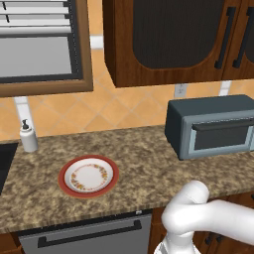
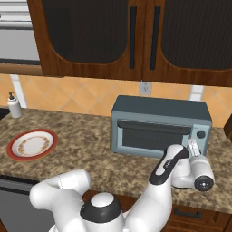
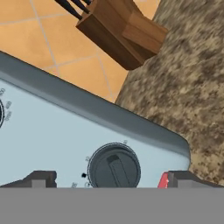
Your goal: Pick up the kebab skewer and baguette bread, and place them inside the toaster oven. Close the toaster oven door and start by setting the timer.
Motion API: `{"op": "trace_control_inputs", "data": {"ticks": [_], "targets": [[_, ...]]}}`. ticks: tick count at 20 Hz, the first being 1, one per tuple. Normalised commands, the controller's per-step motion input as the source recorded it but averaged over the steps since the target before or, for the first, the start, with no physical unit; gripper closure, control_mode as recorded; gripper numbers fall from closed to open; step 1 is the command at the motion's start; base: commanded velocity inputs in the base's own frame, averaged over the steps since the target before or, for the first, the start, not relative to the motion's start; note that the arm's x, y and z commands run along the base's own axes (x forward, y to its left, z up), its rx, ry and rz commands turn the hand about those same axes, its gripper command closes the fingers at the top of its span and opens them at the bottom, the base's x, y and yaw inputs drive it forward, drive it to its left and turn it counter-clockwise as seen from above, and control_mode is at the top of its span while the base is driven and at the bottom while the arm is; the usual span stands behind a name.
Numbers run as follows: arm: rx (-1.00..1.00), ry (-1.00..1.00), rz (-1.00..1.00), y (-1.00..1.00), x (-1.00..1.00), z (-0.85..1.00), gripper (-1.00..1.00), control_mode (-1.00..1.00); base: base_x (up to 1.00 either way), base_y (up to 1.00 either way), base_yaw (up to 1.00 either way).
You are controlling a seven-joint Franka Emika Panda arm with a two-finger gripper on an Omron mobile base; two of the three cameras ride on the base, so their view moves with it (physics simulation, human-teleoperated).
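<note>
The toaster oven (image 1: 213, 111) (image 2: 158, 108) stands on the counter against the wall. Its door (image 1: 221, 136) (image 2: 152, 136) is shut, handle bar along the top. My gripper (image 2: 194, 146) (image 3: 110, 179) hovers open at the oven's right-hand control panel. In the hand view a dark round dial (image 3: 114, 167) sits between my two fingertips (image 3: 41, 178), close but with gaps on both sides. The same dial (image 2: 200, 134) shows on the oven's front. The kebab skewer and the baguette bread are out of view.
A red-rimmed plate (image 1: 89, 176) (image 2: 31, 144) lies bare on the counter left of the oven. A soap bottle (image 1: 28, 136) (image 2: 14, 106) stands by the wall. A wooden knife block (image 3: 118, 30) sits just beyond the oven's right side. Dark wall cabinets (image 2: 131, 36) hang overhead.
</note>
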Motion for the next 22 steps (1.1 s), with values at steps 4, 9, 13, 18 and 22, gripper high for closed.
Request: {"op": "trace_control_inputs", "data": {"ticks": [4, 9, 13, 18, 22], "targets": [[0.00, -0.05, 0.00, 0.00, 0.22, 0.00, -1.00, -1.00, 0.00, 0.00, 0.00], [0.02, -0.07, 0.00, 0.00, 0.09, 0.00, -1.00, -1.00, 0.00, 0.00, 0.00], [0.01, -0.02, 0.00, 0.00, 0.13, 0.03, -1.00, -1.00, 0.00, 0.00, 0.00], [0.00, -0.01, 0.04, 0.00, 0.20, 0.07, -1.00, -1.00, 0.00, 0.00, 0.00], [0.01, -0.06, 0.08, -0.01, 0.13, 0.02, -1.00, -1.00, 0.00, 0.00, 0.00]]}}
